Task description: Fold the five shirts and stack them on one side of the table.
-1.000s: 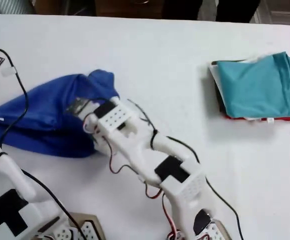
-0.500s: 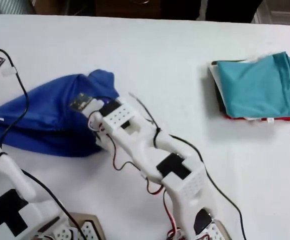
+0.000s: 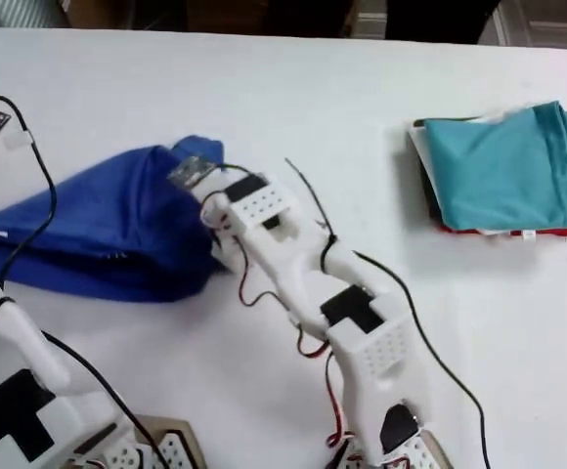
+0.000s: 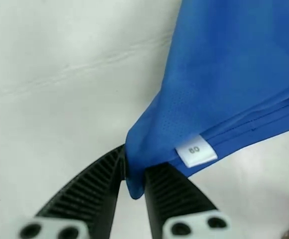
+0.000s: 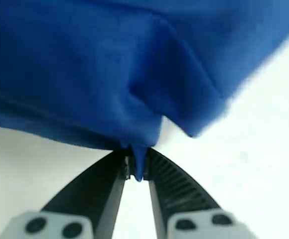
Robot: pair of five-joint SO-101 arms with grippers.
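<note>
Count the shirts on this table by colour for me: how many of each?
blue shirt: 1, lying loose
teal shirt: 1, on top of the pile
white shirt: 1, an edge showing in the pile
dark shirt: 1, an edge showing in the pile
red shirt: 1, at the bottom of the pile
Total: 5

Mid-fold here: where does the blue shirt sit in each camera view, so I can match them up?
High view: the blue shirt lies bunched on the table's left half, apart from the folded stack.
Left wrist view: the shirt's corner, by the white tag, is pinched in the left end effector.
Right wrist view: a fold of the shirt is pinched in the right end effector.
Shared landmark: the white table under the shirt.
</note>
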